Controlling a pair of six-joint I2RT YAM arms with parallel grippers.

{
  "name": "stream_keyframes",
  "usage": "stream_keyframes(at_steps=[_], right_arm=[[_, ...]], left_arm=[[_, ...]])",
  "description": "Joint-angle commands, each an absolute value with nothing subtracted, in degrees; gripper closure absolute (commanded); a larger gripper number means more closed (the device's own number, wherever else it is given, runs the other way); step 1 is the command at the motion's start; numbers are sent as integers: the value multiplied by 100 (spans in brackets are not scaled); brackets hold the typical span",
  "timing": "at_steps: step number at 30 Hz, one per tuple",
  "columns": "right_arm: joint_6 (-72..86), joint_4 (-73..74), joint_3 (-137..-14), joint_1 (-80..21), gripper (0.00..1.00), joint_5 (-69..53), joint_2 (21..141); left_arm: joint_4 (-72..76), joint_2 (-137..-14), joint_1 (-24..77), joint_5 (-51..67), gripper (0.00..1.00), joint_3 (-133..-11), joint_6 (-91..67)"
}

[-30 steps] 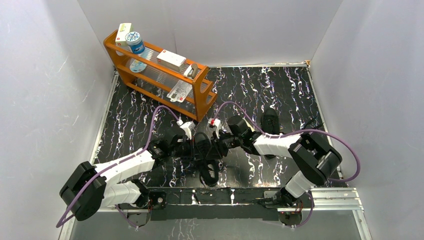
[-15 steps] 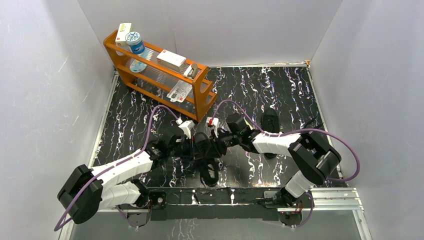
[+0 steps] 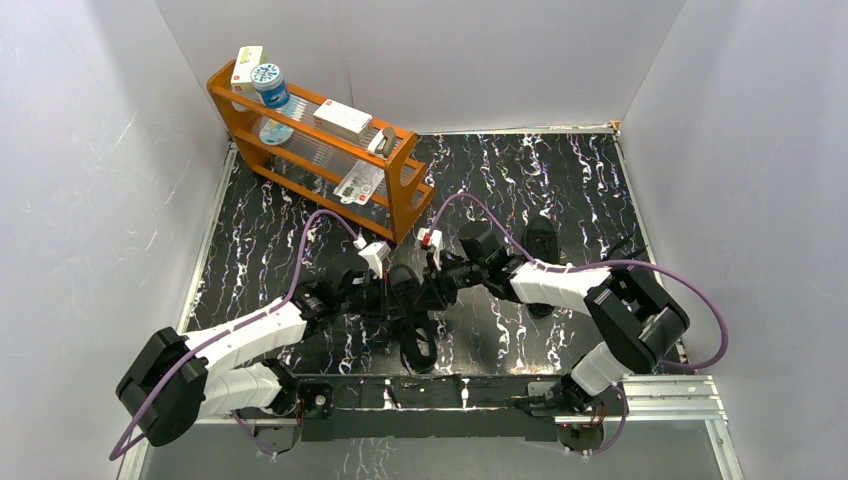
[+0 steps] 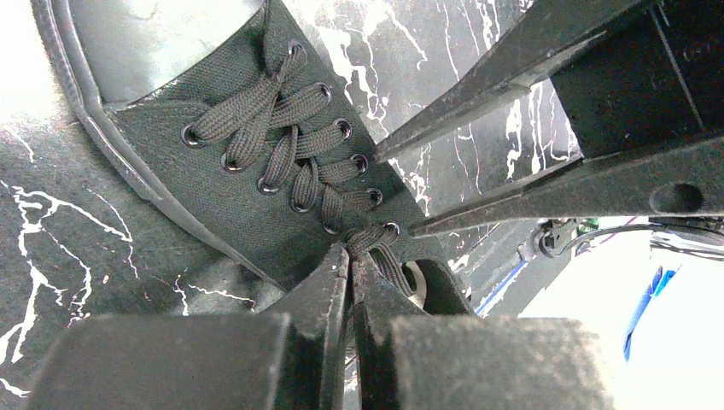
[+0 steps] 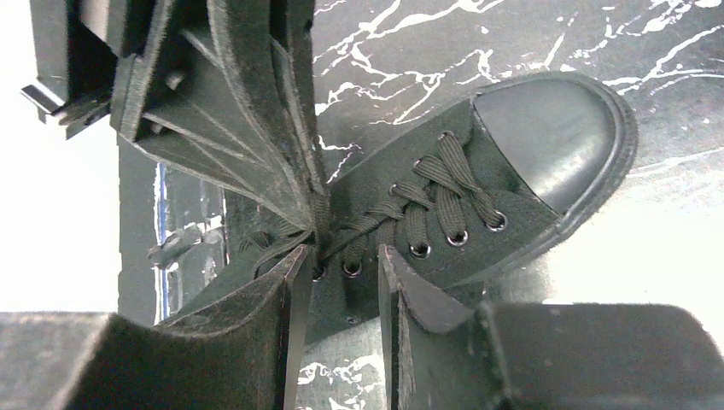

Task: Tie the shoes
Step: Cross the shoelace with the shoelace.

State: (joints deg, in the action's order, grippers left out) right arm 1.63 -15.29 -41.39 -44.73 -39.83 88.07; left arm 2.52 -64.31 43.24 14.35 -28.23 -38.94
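The shoe [image 5: 512, 162] lies mid-table between both arms, no knot yet. The left gripper [image 4: 348, 256] is clenched on a lace [image 4: 376, 237] at the top eyelets, while the right gripper [image 5: 341, 256] stands released over the tongue. Next, it likely must pinch the other lace for crossing.

Shoe [image 5: 401, 158] upper: black woven canvas cloth, matt, coarse weave. Toe cap [image 5: 546, 137]: smooth rubber, dull sheen. Laces [image 4: 256, 107]: flat woven cloth, matt; eyelets [image 4: 342, 130] shiny metal. My jaws: black, matt, grainy faces, scuffed pale edges. Tabletop [image 3: 560, 170]: glossy black marble-look sheet, white veins. Rack [image 3: 405, 205]: orange, smooth, looks like varnished wood. My arm shells [image 3: 555, 285]: glossy white plastic.
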Motion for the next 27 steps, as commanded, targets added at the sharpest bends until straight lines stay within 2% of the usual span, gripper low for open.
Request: stream_keyframes(at_steps=[1,4,19,27], right_arm=[[9,-1880,-4320,-4474,59,-4400,8852],[9,-1893,-4412,-4485,63,-4613,9003],[9,-2062,-4594,-4533,67,-4794,9422],[9,-2065,-4711,-4622,73,-4786,9592]], left_arm=[[258,-6302,4329,1494,100,-2869,-3753],[246,-6282,4328,1502,100,-2874,-3753],[299,-6282,4332,1590,100,-2890,-3701],[315,-6317,4331,1651,100,-2927,-3648]])
